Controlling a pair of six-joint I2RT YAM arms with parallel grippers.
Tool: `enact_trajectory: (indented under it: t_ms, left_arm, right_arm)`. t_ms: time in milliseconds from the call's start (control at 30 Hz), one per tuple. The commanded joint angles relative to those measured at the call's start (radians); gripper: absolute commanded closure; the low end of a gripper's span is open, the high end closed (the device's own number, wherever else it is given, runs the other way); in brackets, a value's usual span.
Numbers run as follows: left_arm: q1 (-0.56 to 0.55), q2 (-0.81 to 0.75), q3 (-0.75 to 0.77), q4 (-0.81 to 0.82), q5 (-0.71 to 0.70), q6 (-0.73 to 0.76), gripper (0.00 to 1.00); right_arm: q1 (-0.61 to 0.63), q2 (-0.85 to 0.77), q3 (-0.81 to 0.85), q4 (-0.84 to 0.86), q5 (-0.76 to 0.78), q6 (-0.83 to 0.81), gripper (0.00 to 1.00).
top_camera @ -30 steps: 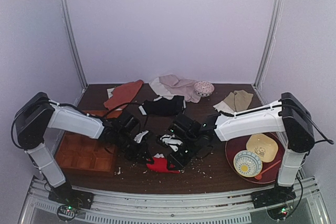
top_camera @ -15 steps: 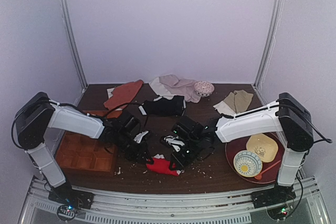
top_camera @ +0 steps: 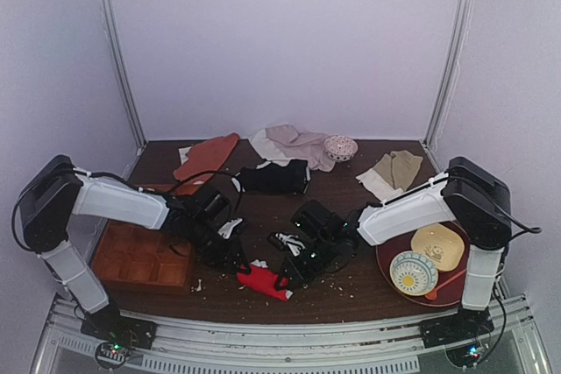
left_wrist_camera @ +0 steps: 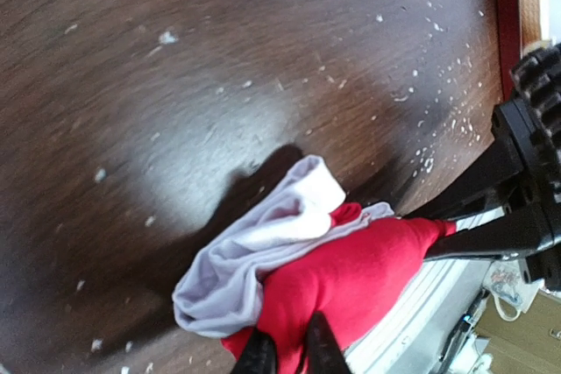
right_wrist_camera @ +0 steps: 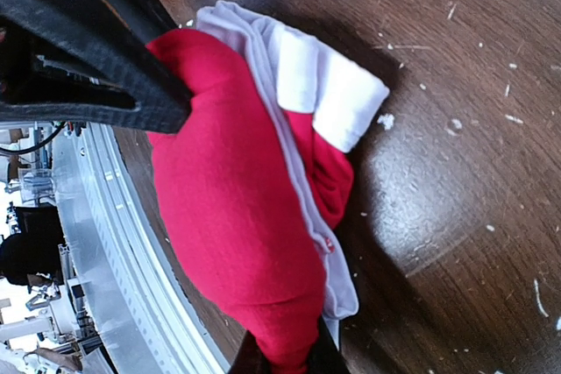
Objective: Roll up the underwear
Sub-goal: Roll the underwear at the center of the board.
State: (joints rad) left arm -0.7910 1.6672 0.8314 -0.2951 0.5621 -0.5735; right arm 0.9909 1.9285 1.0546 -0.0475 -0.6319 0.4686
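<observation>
The underwear (top_camera: pixel 263 279), a bright red fabric pair with a white band, lies bunched into a short, thick bundle on the dark brown wooden bench (top_camera: pixel 351 299), near its front edge and about midway between left and right. In the left wrist view the underwear (left_wrist_camera: pixel 359 273) shows a smooth red outer layer wrapped over a pale grey-white inner layer, with a folded white strip poking out at the far end. The right wrist view gives the same bundle (right_wrist_camera: pixel 237 216): a red hump on one side, white folds on the other, its shadow on the wood beside it. White crumbs dot the bench around it.

The left arm (top_camera: pixel 123 203) reaches from the left, low over the bench, its black wrist angled down and right toward the left end of the bundle. Its fingertips (left_wrist_camera: pixel 259 355) sit close together at the red cloth, at the very edge of the picture, and we cannot tell whether the left jaws are clenched on it or just released.

The right arm (top_camera: pixel 403 208) stretches leftward from the right side, wrist dipped to the bundle's right end. The right jaws are clenched on the underwear, the red cloth narrowing down between their tips.

A brown wooden compartment tray (top_camera: pixel 140 256) lies just left of the left wrist.
</observation>
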Motion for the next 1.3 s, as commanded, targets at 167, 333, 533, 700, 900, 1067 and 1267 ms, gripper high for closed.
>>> enact_trajectory:
  t_ms: [167,333,533,700,900,1067,1267]
  left_arm:
    - [0.003,-0.172,0.041,-0.142,-0.129,-0.001,0.67]
    - [0.002,-0.24,0.038,-0.16,-0.12,-0.044,0.67]
    - [0.002,-0.287,0.019,-0.146,-0.109,-0.163,0.69]
    - [-0.002,-0.298,-0.003,-0.189,-0.124,-0.275,0.69]
    - [-0.008,-0.452,-0.098,-0.193,-0.22,-0.477,0.65]
    - [-0.048,-0.583,-0.173,-0.187,-0.307,-0.619,0.63]
    - [-0.167,-0.663,-0.247,-0.178,-0.445,-0.776,0.59]
  right_arm:
    - [0.018,0.09,-0.01,-0.194,0.106,-0.019,1.0]
    - [0.019,0.088,0.007,-0.221,0.133,-0.026,1.0]
    - [0.027,0.092,0.025,-0.237,0.148,-0.024,1.0]
    - [0.039,0.103,0.045,-0.251,0.169,-0.016,1.0]
    - [0.065,0.097,0.05,-0.236,0.233,0.062,1.0]
    - [0.117,0.107,0.033,-0.151,0.296,0.175,1.0]
    - [0.175,0.145,0.035,-0.07,0.367,0.284,1.0]
